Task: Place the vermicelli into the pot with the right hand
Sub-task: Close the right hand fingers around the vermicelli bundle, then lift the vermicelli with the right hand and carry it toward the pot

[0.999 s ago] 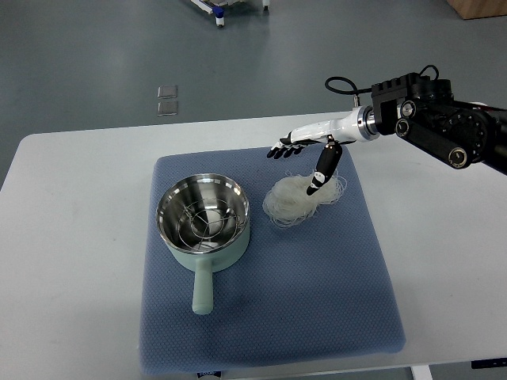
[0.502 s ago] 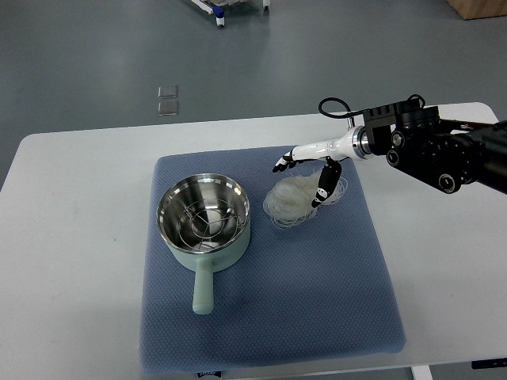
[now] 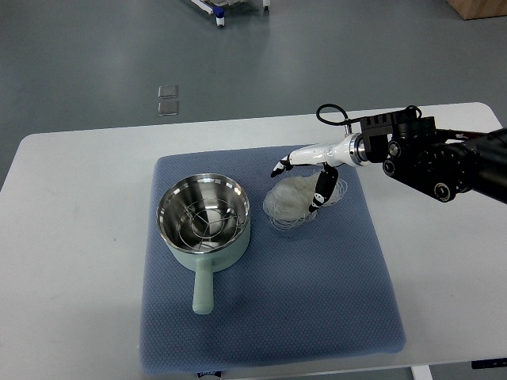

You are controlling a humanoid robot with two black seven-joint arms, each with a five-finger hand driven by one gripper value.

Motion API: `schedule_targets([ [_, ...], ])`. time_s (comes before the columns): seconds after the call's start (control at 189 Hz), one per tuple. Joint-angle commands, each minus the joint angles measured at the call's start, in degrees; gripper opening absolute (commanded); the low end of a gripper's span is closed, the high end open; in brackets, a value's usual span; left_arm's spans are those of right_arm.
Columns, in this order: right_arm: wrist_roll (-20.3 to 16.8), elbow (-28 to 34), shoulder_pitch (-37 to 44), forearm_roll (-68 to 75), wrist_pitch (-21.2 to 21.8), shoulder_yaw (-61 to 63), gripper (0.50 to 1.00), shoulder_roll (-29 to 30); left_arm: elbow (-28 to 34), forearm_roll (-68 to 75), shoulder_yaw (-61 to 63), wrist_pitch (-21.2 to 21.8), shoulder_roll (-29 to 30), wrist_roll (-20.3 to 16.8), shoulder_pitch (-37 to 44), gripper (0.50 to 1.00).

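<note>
A loose white nest of vermicelli (image 3: 287,204) lies on the blue mat (image 3: 317,301), right of the pot. The pot (image 3: 184,199) is steel inside with a wire basket, has a pale green body, and its handle (image 3: 203,290) points toward me. My right hand (image 3: 297,188) comes in from the right and sits low over the vermicelli. Its fingers (image 3: 280,168) are stretched past the nest's far edge and the thumb (image 3: 320,194) presses down into its right side. The hand looks open around the nest, which still rests on the mat. The left arm is out of view.
The mat covers the middle of a white table (image 3: 71,237). The bulky black forearm and wrist (image 3: 428,154) with a looped cable hang over the table's right part. Grey floor lies beyond the far edge.
The right arm has shifted left and down. The hand has sunk from just above the vermicelli into it, with the thumb now in the strands. The pot and nest have not moved.
</note>
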Motion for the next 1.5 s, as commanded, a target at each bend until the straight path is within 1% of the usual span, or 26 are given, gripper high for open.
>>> schedule_targets([
  [0.0, 0.0, 0.0, -0.07, -0.06, -0.65, -0.75, 0.85, 0.57, -0.01, 0.0, -0.06, -0.01, 0.0, 0.0, 0.0, 1.0],
  [0.032, 0.0, 0.0, -0.07, -0.06, -0.91, -0.92, 0.832, 0.66, -0.01, 0.0, 0.02, -0.01, 0.0, 0.0, 0.0, 1.0],
  [0.106, 0.0, 0.0, -0.25, -0.5, -1.35, -1.19, 0.813, 0.66, -0.01, 0.0, 0.02, -0.01, 0.0, 0.0, 0.0, 1.0],
  [0.185, 0.08, 0.0, -0.43, -1.72, -2.14, -2.24, 0.772, 0.66, -0.01, 0.0, 0.02, -0.01, 0.0, 0.0, 0.0, 1.0],
  [0.248, 0.26, 0.0, -0.43, -1.9, -2.85, -2.77, 0.768, 0.66, -0.01, 0.0, 0.02, -0.01, 0.0, 0.0, 0.0, 1.0],
  [0.333, 0.35, 0.0, -0.43, -1.9, -3.64, -3.12, 0.75, 0.66, -0.01, 0.0, -0.07, -0.01, 0.0, 0.0, 0.0, 1.0],
  [0.359, 0.35, 0.0, -0.43, -1.9, -3.81, -3.21, 0.723, 0.66, -0.01, 0.0, 0.02, -0.01, 0.0, 0.0, 0.0, 1.0],
  [0.407, 0.44, 0.0, -0.43, -1.9, -3.9, -3.3, 0.695, 0.66, -0.01, 0.0, -0.07, -0.01, 0.0, 0.0, 0.0, 1.0],
  [0.412, 0.44, 0.0, -0.43, -1.9, -3.9, -3.3, 0.682, 0.66, -0.01, 0.0, 0.02, -0.01, 0.0, 0.0, 0.0, 1.0],
  [0.444, 0.52, 0.0, -0.43, -1.9, -3.9, -3.3, 0.652, 0.57, -0.01, 0.0, 0.02, -0.01, 0.0, 0.0, 0.0, 1.0],
  [0.492, 0.7, 0.0, -0.34, -2.08, -3.9, -3.56, 0.635, 0.57, -0.01, 0.0, 0.02, -0.01, 0.0, 0.0, 0.0, 1.0],
  [0.507, 0.96, -0.09, -0.34, -2.25, -3.9, -3.82, 0.615, 0.57, 0.07, 0.0, 0.02, -0.01, 0.0, 0.0, 0.0, 1.0],
  [0.518, 0.96, -0.09, -0.34, -2.25, -3.9, -3.82, 0.615, 0.57, 0.08, 0.0, 0.02, -0.01, 0.0, 0.0, 0.0, 1.0],
  [0.566, 1.66, -0.09, -0.08, -2.78, -4.16, -4.35, 0.558, 0.57, -0.01, 0.0, 0.02, -0.01, 0.0, 0.0, 0.0, 1.0],
  [0.624, 2.19, -0.09, 0.19, -2.78, -4.87, -4.35, 0.519, 0.48, -0.01, 0.0, -0.07, -0.01, 0.0, 0.0, 0.0, 1.0],
  [0.64, 2.37, -0.09, 0.19, -2.78, -5.13, -4.35, 0.5, 0.48, -0.01, 0.0, -0.06, -0.01, 0.0, 0.0, 0.0, 1.0],
  [0.835, 3.42, -0.09, 0.72, -2.96, -6.98, -4.53, 0.5, 0.22, -0.01, 0.0, 0.02, -0.01, 0.0, 0.0, 0.0, 1.0],
  [0.909, 4.21, -0.09, 1.77, -2.87, -6.98, -4.44, 0.5, -0.05, -0.01, 0.0, -0.06, -0.01, 0.0, 0.0, 0.0, 1.0],
  [1.031, 4.39, -0.09, 4.58, -2.87, -5.92, -4.62, 0.5, -0.4, -0.01, 0.0, 0.02, -0.01, 0.0, 0.0, 0.0, 1.0],
  [1.073, 4.48, 0.0, 6.34, -2.87, -4.96, -4.7, 0.5, -0.49, -0.01, 0.0, 0.02, -0.01, 0.0, 0.0, 0.0, 1.0],
  [1.137, 4.74, 0.0, 9.33, -2.78, -1.7, -4.44, 0.5, -0.66, -0.01, 0.0, 0.02, -0.01, 0.0, 0.0, 0.0, 1.0],
  [1.163, 5.36, 0.0, 11.08, -2.52, 0.05, -4.18, 0.5, -0.92, -0.01, 0.0, 0.02, -0.01, 0.0, 0.0, 0.0, 1.0],
  [1.216, 7.2, 0.35, 13.72, -2.08, 1.98, -3.91, 0.5, -0.92, -0.01, 0.0, -0.07, -0.01, 0.0, 0.0, 0.0, 1.0],
  [1.258, 8.43, 1.75, 15.48, -1.9, 3.13, -3.74, 0.5, -0.84, -0.01, 0.0, 0.02, -0.01, 0.0, 0.0, 0.0, 1.0],
  [1.369, 9.14, 5.88, 19.08, -1.64, 6.03, -3.38, 0.5, -0.66, -0.01, 0.0, -0.06, -0.01, 0.0, 0.0, 0.0, 1.0],
  [1.496, 9.14, 6.59, 23.04, 1.17, 8.05, -2.95, 0.5, 1.45, 0.08, 0.0, 0.02, -0.01, 0.0, 0.0, 0.0, 1.0],
])
